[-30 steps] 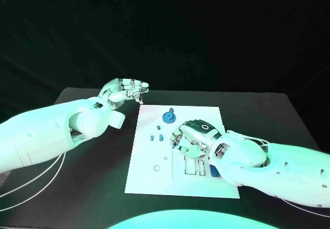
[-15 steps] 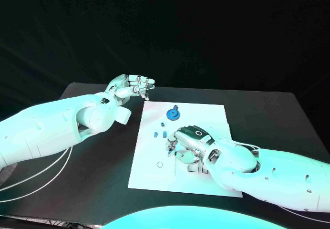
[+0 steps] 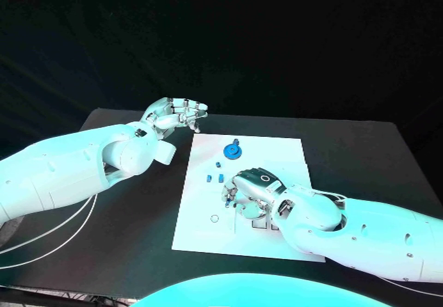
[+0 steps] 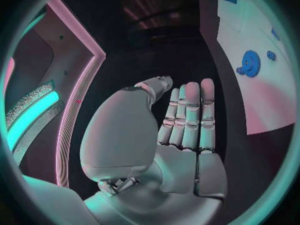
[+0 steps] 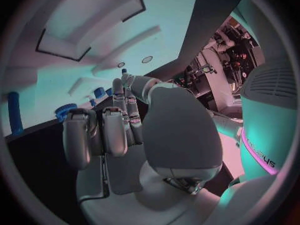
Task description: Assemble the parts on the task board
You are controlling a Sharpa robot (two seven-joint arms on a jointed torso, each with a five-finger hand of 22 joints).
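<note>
The task board (image 3: 277, 150) lies mid-frame in the head view, blue gear (image 3: 232, 151) near its top edge and small blue parts (image 3: 216, 179) below it. Since a half-second ago we note almost no change. The right hand (image 3: 249, 188) stays raised over the board's centre; whether it grips anything we cannot tell, so the assembly seems no further along. The left hand (image 3: 175, 115) hovers upper left, fingers apart, empty. The black table (image 3: 360, 153) sits against a dark room.

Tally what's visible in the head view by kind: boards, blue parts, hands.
White task board: 1
Blue parts on it: 4 that I can make out, namely the round gear-like piece and three small pieces; others may be hidden under the right hand
Hands: 2, left hand and right hand
Total: 7
</note>
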